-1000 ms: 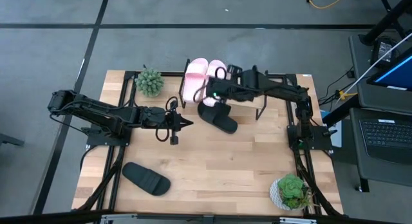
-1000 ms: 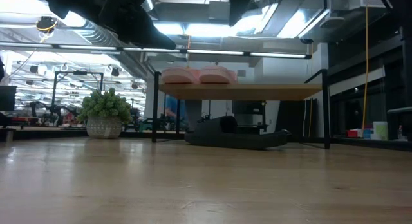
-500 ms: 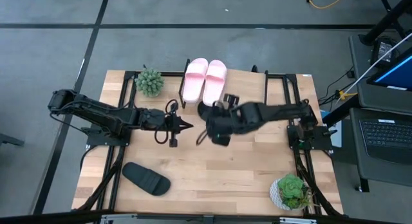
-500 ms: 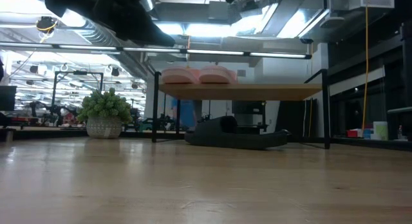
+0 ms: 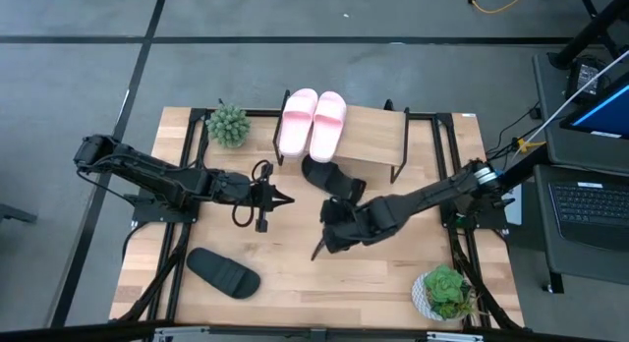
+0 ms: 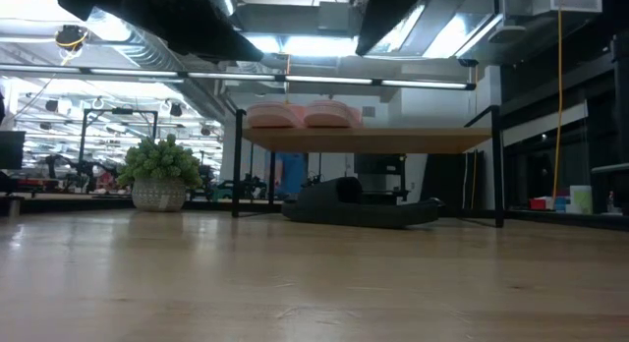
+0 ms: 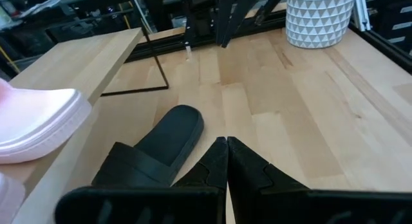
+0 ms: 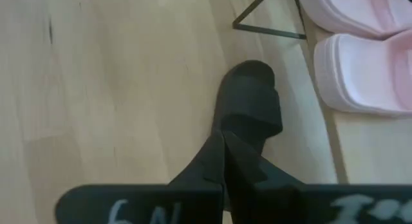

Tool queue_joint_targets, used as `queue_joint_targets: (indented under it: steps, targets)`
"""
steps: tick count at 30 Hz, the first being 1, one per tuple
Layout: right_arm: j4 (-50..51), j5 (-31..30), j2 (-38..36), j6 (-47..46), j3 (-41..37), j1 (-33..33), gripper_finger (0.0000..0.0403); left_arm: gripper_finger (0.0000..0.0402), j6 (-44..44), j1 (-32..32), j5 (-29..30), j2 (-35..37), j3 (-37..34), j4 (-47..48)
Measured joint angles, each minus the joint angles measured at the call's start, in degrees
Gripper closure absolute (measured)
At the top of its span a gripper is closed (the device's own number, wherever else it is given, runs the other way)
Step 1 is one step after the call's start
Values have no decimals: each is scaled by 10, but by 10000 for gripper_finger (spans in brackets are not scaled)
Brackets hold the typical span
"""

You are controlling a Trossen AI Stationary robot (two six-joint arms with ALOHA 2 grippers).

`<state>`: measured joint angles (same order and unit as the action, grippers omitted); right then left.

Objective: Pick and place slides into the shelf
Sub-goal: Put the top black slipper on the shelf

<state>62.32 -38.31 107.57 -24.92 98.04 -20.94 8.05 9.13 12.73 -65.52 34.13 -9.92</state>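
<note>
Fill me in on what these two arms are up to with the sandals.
Slides are being put on a small shelf. Two pink slides sit side by side on its plank top. One black slide lies on the table, partly under the shelf's front edge; another black slide lies near the table's front left. The right gripper is shut and empty above the table's middle. The left gripper, also shut and empty, waits left of the nearer black slide.

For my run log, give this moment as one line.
pink slides on shelf | black slide beside shelf | second black slide on table | both hands shut, empty
</note>
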Motion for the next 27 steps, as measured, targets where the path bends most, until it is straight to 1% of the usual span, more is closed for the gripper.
queue_joint_targets:
  steps: [4,7,14,18,23,25,27]
  targets:
    - [-112,-3,-62,1,-107,-13,402,401,0,0,-5,0,0,-5]
    - [-191,4,-111,28,-188,-24,402,401,-1,0,-7,0,0,-11]
    - [-295,4,-245,66,-362,-33,401,401,-5,0,-7,0,0,-14]
    - [-380,6,-331,110,-461,-39,400,401,-4,0,-6,0,0,-14]
    - [-466,35,-433,166,-559,-50,399,401,-19,-1,-3,0,0,-15]
    - [-485,40,-464,171,-595,-55,399,401,-42,-1,-18,0,0,-28]
    - [-506,40,-487,164,-627,-60,398,401,-48,-1,-49,-1,0,-51]
